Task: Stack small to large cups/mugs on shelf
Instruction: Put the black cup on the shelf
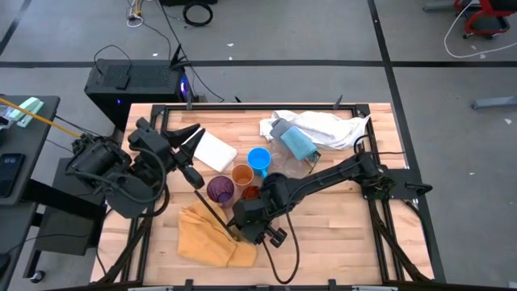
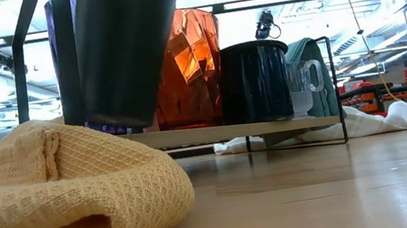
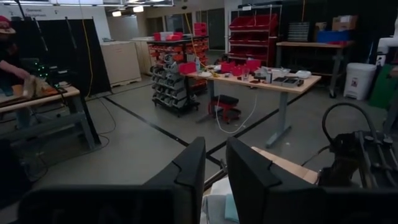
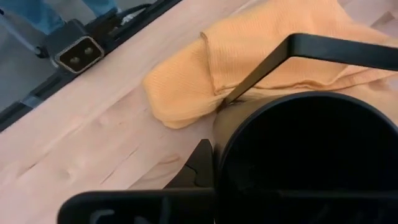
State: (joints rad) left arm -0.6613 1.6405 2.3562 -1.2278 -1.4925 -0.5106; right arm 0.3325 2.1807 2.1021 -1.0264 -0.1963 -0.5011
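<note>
Dark bluish cup fills my right wrist view — the right tool is clamped on its rim, holding it above the yellow cloth near the worktop's front edge. From table height I see the shelf carrying the red-orange tumbler and black mug side by side. My left tool points out over the room, fingers slightly apart, gripping nothing.
</note>
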